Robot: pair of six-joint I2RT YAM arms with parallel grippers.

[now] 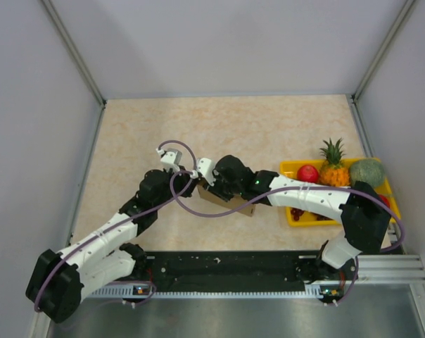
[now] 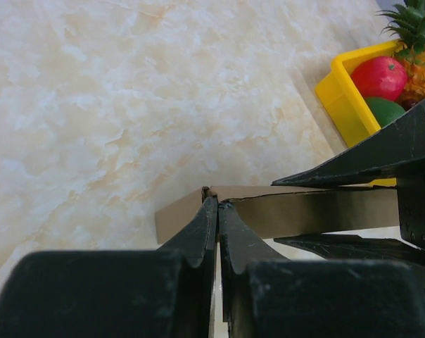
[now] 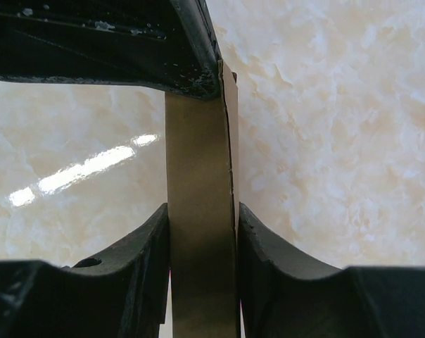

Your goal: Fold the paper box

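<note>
The brown paper box [image 1: 240, 206] is held near the middle of the table between both grippers, mostly hidden under the right arm. In the left wrist view, my left gripper [image 2: 218, 208] is shut on the thin corner edge of the box [image 2: 304, 211]. The right gripper's black fingers [image 2: 381, 158] reach in from the right. In the right wrist view, my right gripper [image 3: 202, 222] is shut on the box's narrow brown side [image 3: 200, 155], one finger on each face. In the top view, the left gripper [image 1: 196, 181] and right gripper [image 1: 210, 184] meet at the box's left end.
A yellow tray [image 1: 288, 169] stands at the right edge with a pineapple [image 1: 332, 166], a red fruit [image 1: 307, 173] and a green melon [image 1: 367, 171]. The tray also shows in the left wrist view [image 2: 343, 105]. Grey walls enclose the table. A purple cable [image 1: 188, 151] loops over the grippers.
</note>
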